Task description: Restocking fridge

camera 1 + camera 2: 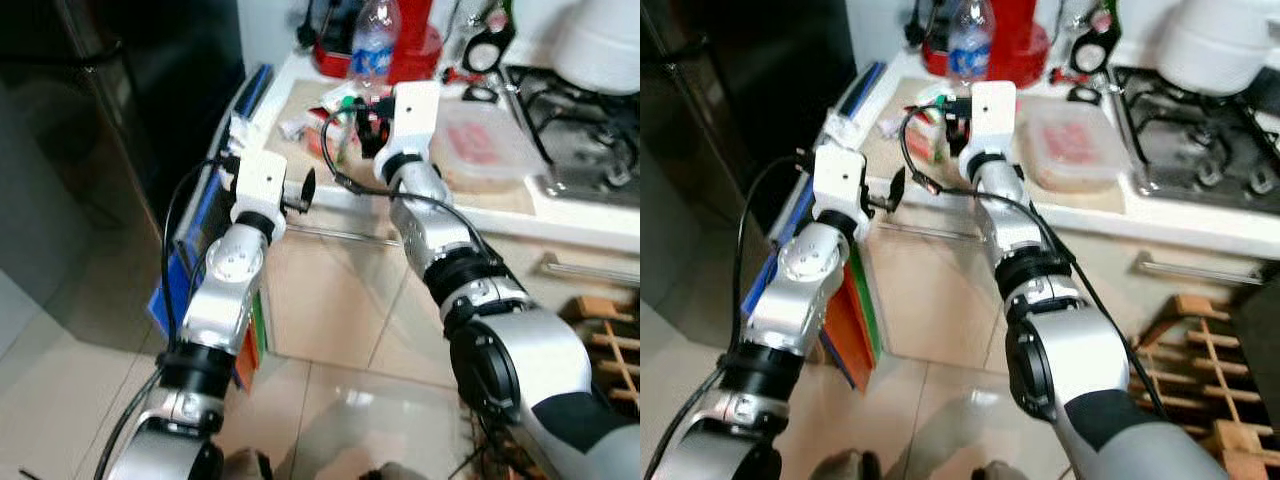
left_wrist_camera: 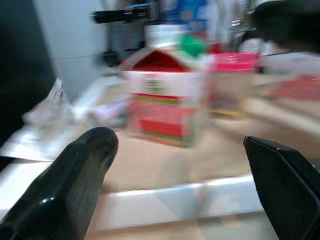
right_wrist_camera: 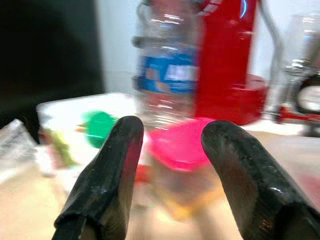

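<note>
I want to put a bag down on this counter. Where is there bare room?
The front strip of the counter is bare, between the clear container and the edge. The back left is crowded: milk carton, pink-lidded tub, water bottle, red appliance. The stove borders the right.

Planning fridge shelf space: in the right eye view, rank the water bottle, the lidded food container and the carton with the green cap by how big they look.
1. Lidded food container, widest footprint.
2. Water bottle, cropped by the frame's top and farther back, so its rank against the container is unsure.
3. Carton with the green cap, smallest, partly hidden by the right gripper.
</note>
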Robot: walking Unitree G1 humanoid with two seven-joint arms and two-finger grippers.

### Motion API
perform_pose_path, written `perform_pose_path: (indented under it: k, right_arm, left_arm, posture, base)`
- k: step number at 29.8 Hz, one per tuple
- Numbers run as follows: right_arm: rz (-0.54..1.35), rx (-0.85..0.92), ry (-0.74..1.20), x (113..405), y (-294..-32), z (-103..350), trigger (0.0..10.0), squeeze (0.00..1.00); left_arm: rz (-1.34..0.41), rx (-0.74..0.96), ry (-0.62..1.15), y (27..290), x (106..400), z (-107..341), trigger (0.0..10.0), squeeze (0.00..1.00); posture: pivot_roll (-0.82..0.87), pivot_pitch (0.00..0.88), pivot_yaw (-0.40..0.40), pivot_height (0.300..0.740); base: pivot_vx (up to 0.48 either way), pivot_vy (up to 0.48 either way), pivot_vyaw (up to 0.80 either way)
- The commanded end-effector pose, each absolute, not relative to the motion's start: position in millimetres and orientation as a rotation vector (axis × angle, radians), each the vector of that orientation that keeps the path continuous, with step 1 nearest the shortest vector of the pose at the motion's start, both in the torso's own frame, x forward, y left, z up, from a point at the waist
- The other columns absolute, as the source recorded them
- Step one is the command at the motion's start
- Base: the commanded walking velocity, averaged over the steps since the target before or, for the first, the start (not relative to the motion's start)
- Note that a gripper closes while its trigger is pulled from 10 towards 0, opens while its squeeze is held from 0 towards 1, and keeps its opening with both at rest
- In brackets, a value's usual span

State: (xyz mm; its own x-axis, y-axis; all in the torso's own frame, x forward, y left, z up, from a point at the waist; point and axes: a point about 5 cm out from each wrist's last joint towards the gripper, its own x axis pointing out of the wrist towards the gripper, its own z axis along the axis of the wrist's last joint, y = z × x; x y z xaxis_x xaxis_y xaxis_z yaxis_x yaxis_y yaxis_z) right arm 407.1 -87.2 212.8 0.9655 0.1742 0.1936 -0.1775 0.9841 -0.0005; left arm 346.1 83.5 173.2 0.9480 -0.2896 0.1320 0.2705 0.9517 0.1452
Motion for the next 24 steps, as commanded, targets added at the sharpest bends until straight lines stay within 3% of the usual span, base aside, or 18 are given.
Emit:
perform_pose_path:
  k: [1,5,6,8,9,18,24]
  right_arm:
    - [0.202,0.019,-0.195,406.7,-77.9,215.8,10.0,1.00]
    - [0.193,0.026,-0.186,406.6,-78.8,213.9,10.0,1.00]
    - [0.191,0.027,-0.183,406.6,-79.1,213.2,10.0,0.18]
    - [0.191,0.027,-0.182,406.6,-79.4,212.8,10.0,0.18]
    - [0.195,0.027,-0.182,406.4,-79.1,212.5,10.0,0.00]
    - [0.211,0.006,-0.177,405.5,-77.2,210.4,10.0,0.00]
    - [0.221,0.011,-0.175,404.3,-75.0,207.9,10.0,0.00]
  left_arm:
    - [-0.250,0.133,-0.157,93.6,348.0,174.9,10.0,0.00]
    - [-0.242,0.135,-0.152,94.9,348.7,174.4,10.0,0.00]
    - [-0.241,0.135,-0.150,95.2,348.9,174.1,10.0,0.00]
    - [-0.240,0.135,-0.149,95.3,349.0,173.9,10.0,0.00]
    - [-0.234,0.138,-0.145,95.8,349.5,173.4,10.0,0.00]
    - [-0.247,0.135,-0.153,94.6,348.7,174.3,10.0,0.00]
    - [-0.263,0.116,-0.162,93.1,347.3,175.5,10.0,0.00]
  posture:
    - [0.05,0.027,-0.024,0.740]
    - [0.05,0.028,-0.024,0.740]
    - [0.05,0.029,-0.024,0.740]
    - [0.05,0.029,-0.024,0.740]
    - [0.05,0.030,-0.024,0.740]
    - [0.05,0.030,-0.026,0.740]
    - [0.05,0.025,-0.022,0.740]
  base:
    - [0.000,0.000,0.74]
    - [0.000,0.000,0.53]
    - [0.000,0.000,0.00]
    - [0.000,0.000,0.00]
    - [0.000,0.000,0.00]
    - [0.000,0.000,0.00]
    - [0.412,0.000,0.73]
